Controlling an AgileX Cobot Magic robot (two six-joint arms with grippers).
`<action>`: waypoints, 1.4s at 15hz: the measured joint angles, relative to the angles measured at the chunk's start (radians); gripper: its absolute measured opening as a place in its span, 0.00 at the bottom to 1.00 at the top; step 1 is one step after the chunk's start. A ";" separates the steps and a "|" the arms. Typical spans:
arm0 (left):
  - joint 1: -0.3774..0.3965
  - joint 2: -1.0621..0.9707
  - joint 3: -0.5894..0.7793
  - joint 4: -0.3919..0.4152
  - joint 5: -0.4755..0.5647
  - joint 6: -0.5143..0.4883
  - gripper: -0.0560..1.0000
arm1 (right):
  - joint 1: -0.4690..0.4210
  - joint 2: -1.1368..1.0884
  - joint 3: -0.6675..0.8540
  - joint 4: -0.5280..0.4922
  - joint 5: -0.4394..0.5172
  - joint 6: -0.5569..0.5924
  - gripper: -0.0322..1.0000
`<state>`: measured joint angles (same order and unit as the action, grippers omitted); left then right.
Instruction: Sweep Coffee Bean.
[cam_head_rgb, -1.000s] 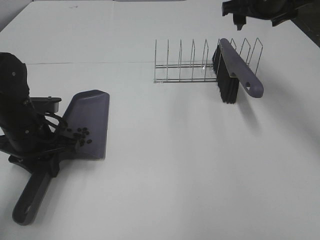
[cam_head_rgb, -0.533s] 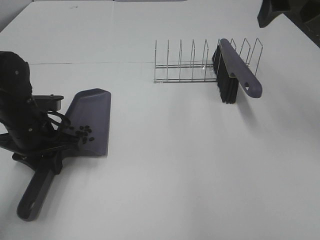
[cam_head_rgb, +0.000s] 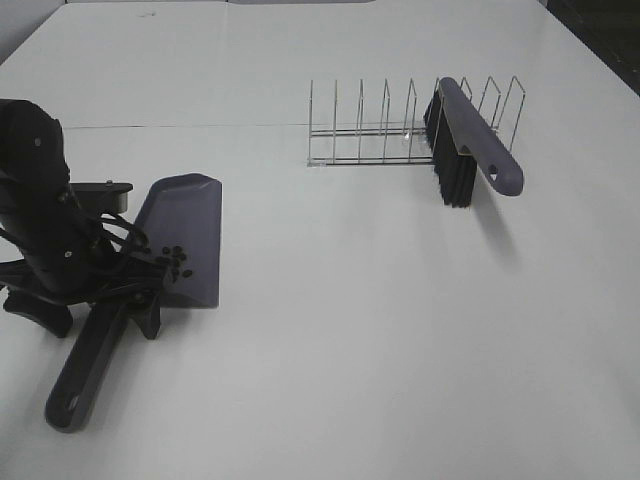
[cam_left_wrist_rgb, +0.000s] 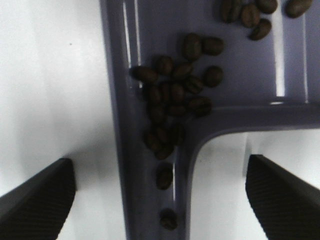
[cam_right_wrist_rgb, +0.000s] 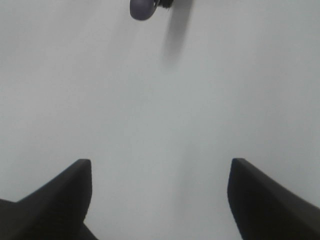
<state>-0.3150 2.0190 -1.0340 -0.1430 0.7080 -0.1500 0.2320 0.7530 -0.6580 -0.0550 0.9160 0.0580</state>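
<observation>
Directly between the spread fingers of the left gripper (cam_left_wrist_rgb: 160, 192), the coffee beans (cam_left_wrist_rgb: 175, 100) lie heaped in the rear corner of the purple plastic dustpan (cam_head_rgb: 185, 225) and down its handle channel; the pan lies flat on the table, just let go. Left gripper jaws stand wide on either side of the handle (cam_head_rgb: 88, 365), touching nothing that shows; the beans are small, dark, glossy ovals on smooth moulded plastic. Right gripper (cam_right_wrist_rgb: 160, 192) is likewise spread and empty over bare white table (cam_right_wrist_rgb: 160, 100), well apart from the black-bristled brush (cam_head_rgb: 470, 145) parked upright in the wire rack (cam_head_rgb: 385, 135).
</observation>
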 joint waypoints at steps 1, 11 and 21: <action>0.000 0.000 0.000 0.017 0.022 0.002 0.89 | 0.000 -0.076 0.050 0.000 0.017 -0.006 0.73; 0.000 -0.479 0.025 0.023 0.143 0.003 0.91 | 0.000 -0.468 0.187 0.048 0.210 -0.058 0.73; 0.000 -1.249 0.409 0.090 0.181 0.002 0.91 | 0.000 -0.674 0.200 0.084 0.200 -0.103 0.73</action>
<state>-0.3150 0.7700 -0.6250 -0.0530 0.8890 -0.1480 0.2320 0.0790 -0.4580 0.0290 1.1160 -0.0450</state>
